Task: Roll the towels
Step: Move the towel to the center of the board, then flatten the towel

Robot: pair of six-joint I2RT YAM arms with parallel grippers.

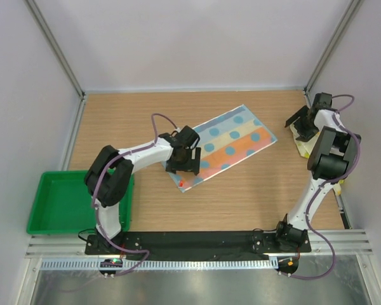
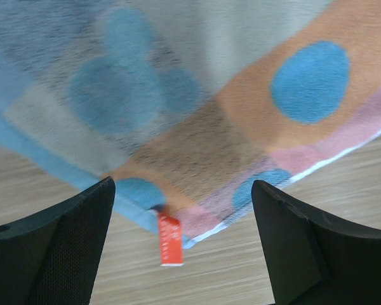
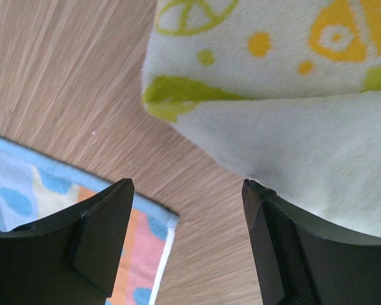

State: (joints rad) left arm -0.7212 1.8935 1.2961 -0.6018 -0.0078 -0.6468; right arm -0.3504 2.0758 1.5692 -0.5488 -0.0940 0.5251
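Note:
The light blue towel with blue dots and an orange band lies flat in the middle of the table. My left gripper hovers open over its near-left corner. In the left wrist view that corner and its red tag sit between the spread fingers of the gripper, untouched. The yellow-cream towel lies folded at the far right, largely hidden in the top view by my right arm. My right gripper is open over bare wood between the two towels, with the blue towel's corner beside its left finger.
A green plastic tray sits at the near left beside the left arm's base. Grey walls and metal posts enclose the wooden table on three sides. The right wall stands close to the yellow-cream towel.

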